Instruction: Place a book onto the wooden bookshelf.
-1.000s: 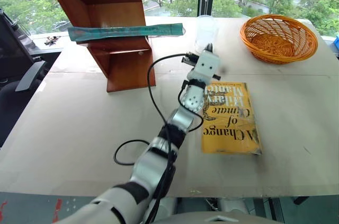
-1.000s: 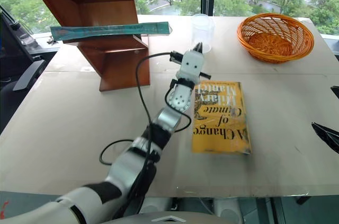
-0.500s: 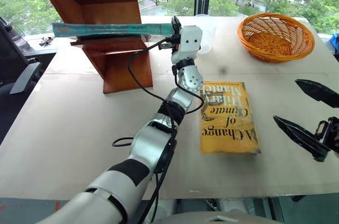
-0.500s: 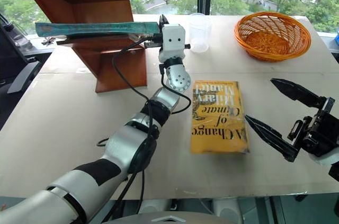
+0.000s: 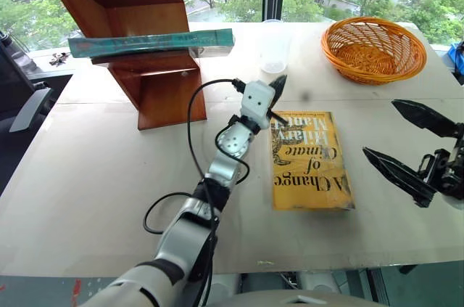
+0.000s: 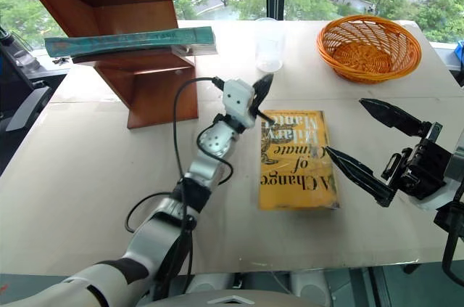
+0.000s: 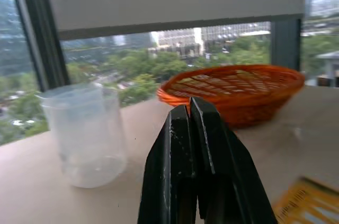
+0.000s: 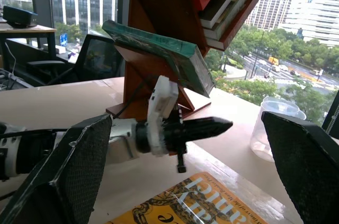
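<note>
Here the left gripper (image 5: 278, 85) has its 2 black fingers pressed tight together with nothing between them, and it hangs over the table (image 5: 87, 176) near the top edge of the yellow book (image 5: 310, 161). The right gripper (image 6: 368, 146) is spread wide and holds nothing, off to the right of that yellow book. The teal book (image 5: 152, 42) lies flat on the shelf board of the wooden bookshelf (image 5: 138, 2). A clear plastic cup (image 5: 274, 46) and an orange basket (image 5: 373, 48) sit farther back.
</note>
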